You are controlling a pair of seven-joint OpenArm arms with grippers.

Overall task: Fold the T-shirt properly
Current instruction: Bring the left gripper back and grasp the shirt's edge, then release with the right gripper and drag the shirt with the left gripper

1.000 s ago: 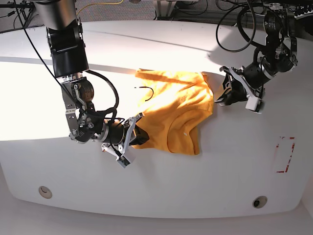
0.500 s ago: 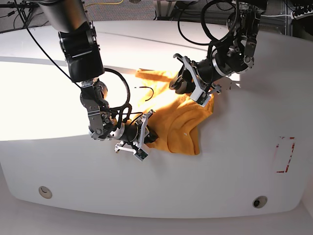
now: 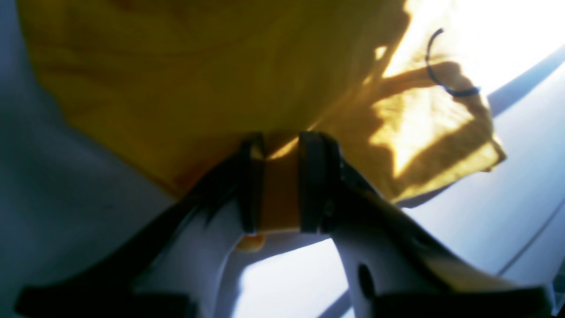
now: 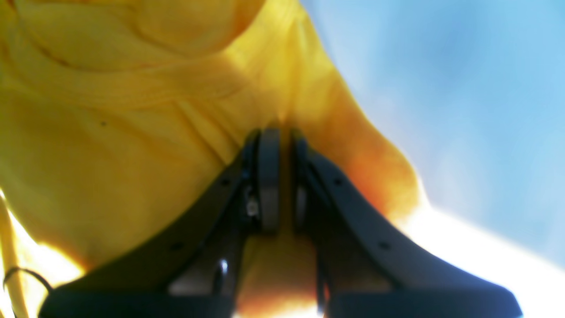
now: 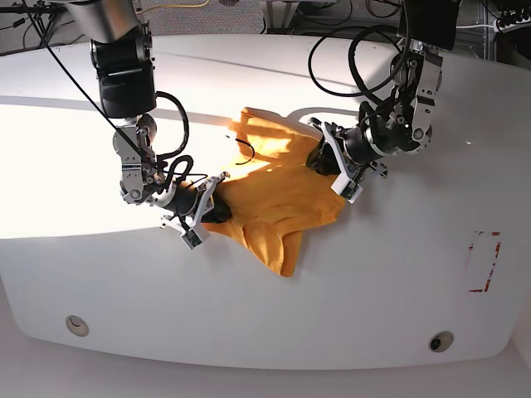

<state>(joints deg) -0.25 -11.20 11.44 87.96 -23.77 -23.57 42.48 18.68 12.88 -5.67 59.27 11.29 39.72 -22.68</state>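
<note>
We hold the T-shirt (image 5: 278,195), bunched mid-desk (image 5: 398,282), with the left gripper (image 3: 280,185) and right gripper (image 4: 282,181) each pinching cloth at opposite edges, jaws narrow, presumably to lift and spread it flat.

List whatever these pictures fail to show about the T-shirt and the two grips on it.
- T-shirt: base view, bunched folds hide sleeves and neck tag.
- Right gripper: right wrist view, blurred; cloth hides what lies past its fingertips.
- Left gripper: left wrist view, motion blur and deep shadow hide which edge it pinches.
- Black line drawing: only a partial curve shows, glare washes out the rest.
</note>
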